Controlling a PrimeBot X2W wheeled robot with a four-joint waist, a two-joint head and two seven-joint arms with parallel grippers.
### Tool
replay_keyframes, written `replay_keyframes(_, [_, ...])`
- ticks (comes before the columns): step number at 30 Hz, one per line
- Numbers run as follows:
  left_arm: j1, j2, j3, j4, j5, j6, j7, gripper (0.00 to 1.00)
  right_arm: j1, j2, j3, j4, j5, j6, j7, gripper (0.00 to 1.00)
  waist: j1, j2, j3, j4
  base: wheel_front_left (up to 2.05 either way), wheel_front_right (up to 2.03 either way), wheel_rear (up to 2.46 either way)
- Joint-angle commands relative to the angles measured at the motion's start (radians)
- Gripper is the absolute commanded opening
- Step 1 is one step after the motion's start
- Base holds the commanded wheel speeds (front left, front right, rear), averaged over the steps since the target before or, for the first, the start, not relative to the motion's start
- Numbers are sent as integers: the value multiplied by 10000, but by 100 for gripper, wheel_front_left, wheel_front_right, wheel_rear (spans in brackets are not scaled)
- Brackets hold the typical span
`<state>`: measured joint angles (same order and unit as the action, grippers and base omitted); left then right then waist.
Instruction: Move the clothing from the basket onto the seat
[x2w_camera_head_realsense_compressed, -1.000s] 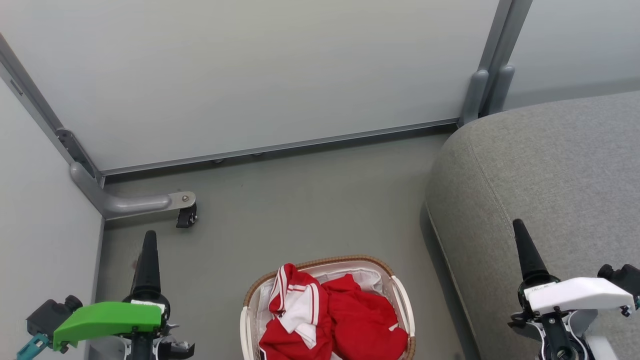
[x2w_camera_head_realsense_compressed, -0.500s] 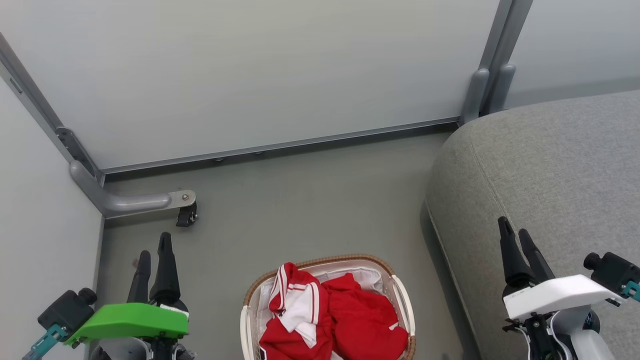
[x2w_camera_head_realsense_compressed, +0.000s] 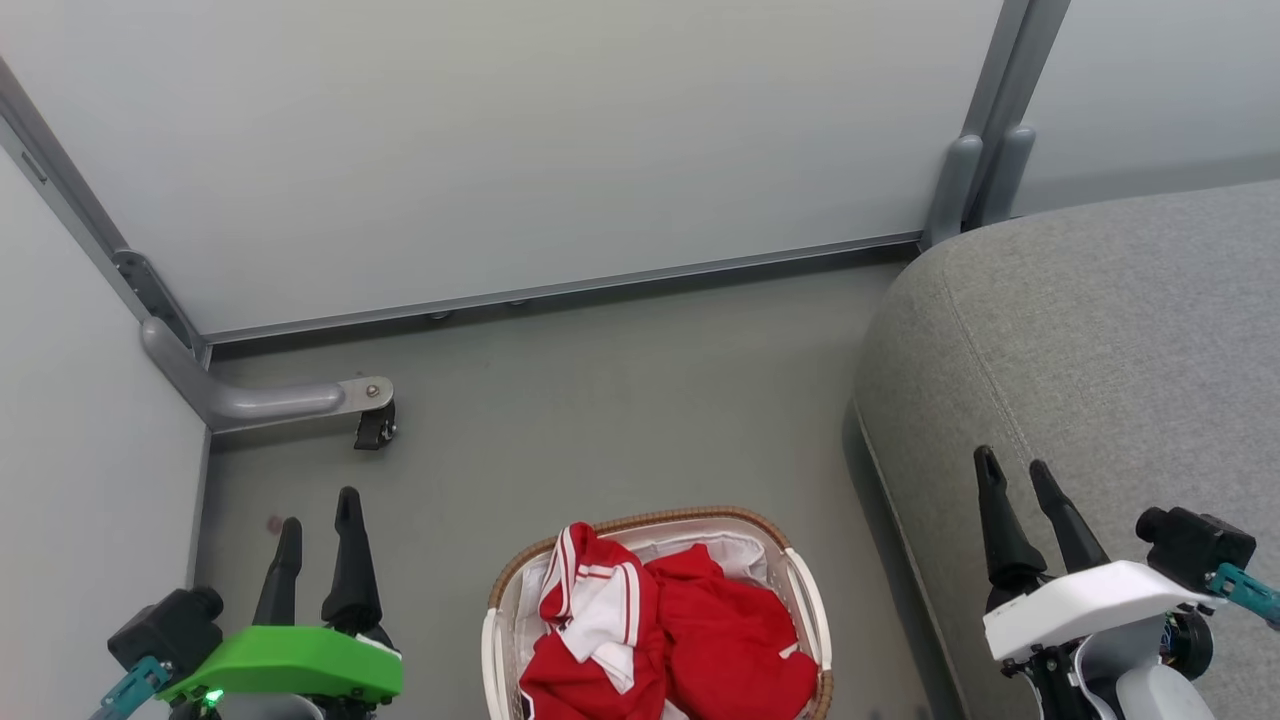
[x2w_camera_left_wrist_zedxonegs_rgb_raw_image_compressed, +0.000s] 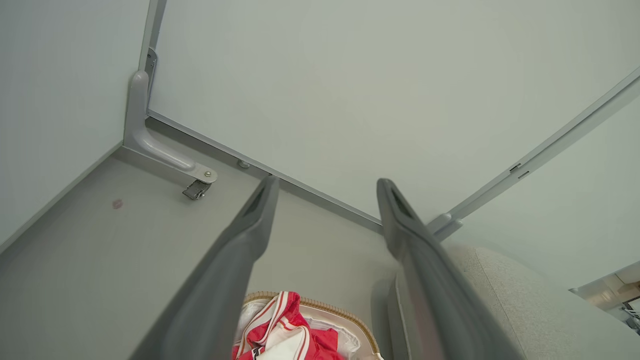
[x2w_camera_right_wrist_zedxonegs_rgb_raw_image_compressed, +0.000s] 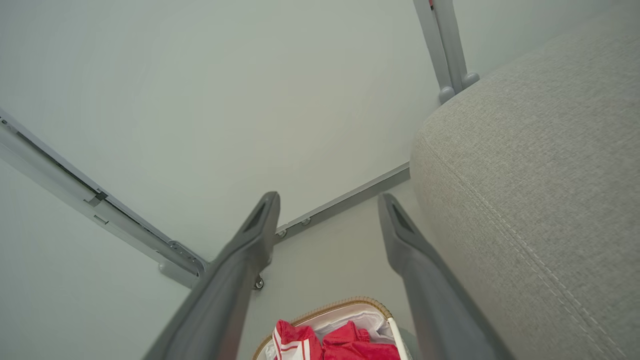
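Since a second ago both grippers are rolling, showing both jaws. The left gripper (x2w_camera_head_realsense_compressed: 318, 508) at 7 o'clock and the right gripper (x2w_camera_head_realsense_compressed: 1012, 459) at 4 o'clock are gaping wide, empty. The clothing (x2w_camera_head_realsense_compressed: 680, 630) is lying in the basket (x2w_camera_head_realsense_compressed: 640, 522) at 6 o'clock: most of the heap in the head view, its far edge in the wrist views. The seat (x2w_camera_head_realsense_compressed: 1100, 340) is sitting at 3 o'clock.
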<state>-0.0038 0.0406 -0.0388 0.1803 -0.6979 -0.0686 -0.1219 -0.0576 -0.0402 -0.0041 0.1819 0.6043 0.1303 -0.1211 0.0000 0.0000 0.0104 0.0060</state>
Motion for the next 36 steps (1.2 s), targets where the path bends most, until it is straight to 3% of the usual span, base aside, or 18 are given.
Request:
replay_keyframes(1, [80,80,-29,-29,288,60,-98,100,0,-70,61,-33,-409,5,-107,100,0,0,4,3,0,0,0])
replay_keyframes(36, [353,115,-293,898,2936,72,-934,100,132,-104,611,378,-4017,5,-956,100,0,0,46,81,0,0,0])
